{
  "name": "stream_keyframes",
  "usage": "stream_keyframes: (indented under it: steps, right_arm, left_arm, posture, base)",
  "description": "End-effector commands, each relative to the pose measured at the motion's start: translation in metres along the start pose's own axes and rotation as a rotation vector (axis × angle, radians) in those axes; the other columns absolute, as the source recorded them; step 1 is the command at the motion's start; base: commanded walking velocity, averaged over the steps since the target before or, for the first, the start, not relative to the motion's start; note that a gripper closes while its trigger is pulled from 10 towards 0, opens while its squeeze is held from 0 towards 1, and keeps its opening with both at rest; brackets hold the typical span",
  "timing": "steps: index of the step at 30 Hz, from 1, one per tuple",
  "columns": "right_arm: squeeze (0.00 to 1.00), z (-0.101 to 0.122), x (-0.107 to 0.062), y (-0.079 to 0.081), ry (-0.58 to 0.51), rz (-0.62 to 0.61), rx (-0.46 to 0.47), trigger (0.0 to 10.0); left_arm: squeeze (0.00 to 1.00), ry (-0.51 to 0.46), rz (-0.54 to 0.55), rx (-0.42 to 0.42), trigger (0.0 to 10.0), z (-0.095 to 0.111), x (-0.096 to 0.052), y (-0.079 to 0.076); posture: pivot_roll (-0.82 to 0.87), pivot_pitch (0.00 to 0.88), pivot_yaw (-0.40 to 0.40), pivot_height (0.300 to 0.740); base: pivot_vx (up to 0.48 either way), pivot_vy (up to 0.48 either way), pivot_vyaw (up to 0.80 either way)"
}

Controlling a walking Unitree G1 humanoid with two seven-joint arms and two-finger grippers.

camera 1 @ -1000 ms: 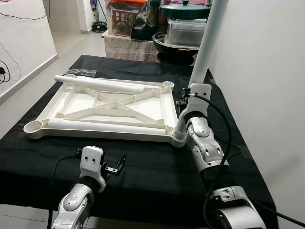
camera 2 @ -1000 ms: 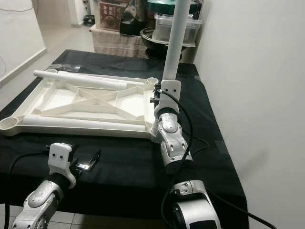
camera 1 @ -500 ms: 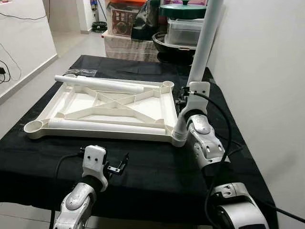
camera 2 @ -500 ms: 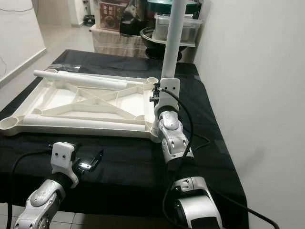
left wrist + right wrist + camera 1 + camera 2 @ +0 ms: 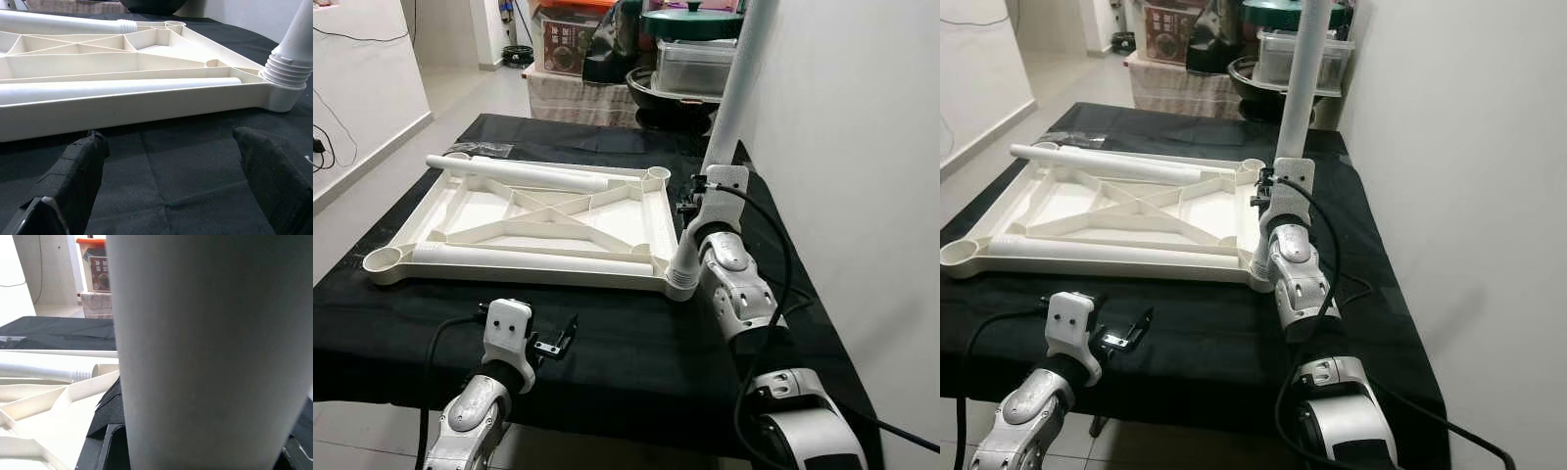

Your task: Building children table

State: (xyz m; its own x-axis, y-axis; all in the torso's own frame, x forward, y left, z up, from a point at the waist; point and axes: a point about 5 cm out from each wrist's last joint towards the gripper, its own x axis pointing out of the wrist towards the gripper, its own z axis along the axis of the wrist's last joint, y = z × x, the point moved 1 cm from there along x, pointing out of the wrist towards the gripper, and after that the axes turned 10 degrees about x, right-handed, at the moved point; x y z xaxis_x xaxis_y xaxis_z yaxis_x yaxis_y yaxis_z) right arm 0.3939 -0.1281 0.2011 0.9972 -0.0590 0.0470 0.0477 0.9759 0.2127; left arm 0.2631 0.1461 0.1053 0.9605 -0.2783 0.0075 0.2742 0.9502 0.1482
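Observation:
A white plastic table top [image 5: 460, 211] lies upside down on the black-covered table [image 5: 636, 352]. One white leg [image 5: 729, 98] stands upright in its near right corner socket [image 5: 680, 284], leaning slightly. My right gripper [image 5: 693, 204] is shut on this leg a little above the socket; in the right wrist view the leg [image 5: 205, 347] is right up against the camera. Two loose legs lie on the table top, one along the far edge [image 5: 519, 173] and one along the near edge [image 5: 529, 257]. My left gripper [image 5: 555, 343] hovers open over the cloth in front of the table top [image 5: 146, 103], holding nothing.
A white wall [image 5: 852, 196] runs close along the right. Behind the table stand a black basin [image 5: 671, 93], a clear box with a green-lidded pot [image 5: 690, 20] and storage boxes [image 5: 568, 44]. A clear plastic bag [image 5: 484, 149] lies at the far left corner. Floor drops off on the left.
My right wrist has barely moved, and the upright leg stands much as before. The left gripper has barely moved.

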Motion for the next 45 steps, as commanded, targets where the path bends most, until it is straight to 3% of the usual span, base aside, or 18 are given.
stream_keyframes:
  steps: [1, 22, 45]
  right_arm:
    - [0.00, -0.036, -0.005, -0.016, 0.171, -0.064, -0.013, 10.0]
    - [0.00, -0.029, -0.001, -0.013, 0.158, -0.050, -0.013, 10.0]
    - [0.00, -0.008, 0.001, -0.007, 0.080, -0.033, 0.002, 10.0]
  left_arm:
    - [0.00, 0.015, -0.012, -0.002, 10.0, -0.005, 0.000, -0.004]
    - [0.00, 0.015, -0.011, -0.002, 10.0, -0.006, 0.000, -0.005]
    - [0.00, 0.015, -0.017, -0.006, 10.0, -0.007, 0.002, -0.007]
  posture:
    - [0.02, 0.000, -0.088, 0.740]
    - [0.02, 0.000, -0.087, 0.740]
    - [0.01, 0.000, -0.082, 0.740]
  base:
    - [0.000, 0.000, 0.00]
    - [0.000, 0.000, 0.00]
    - [0.000, 0.000, 0.00]
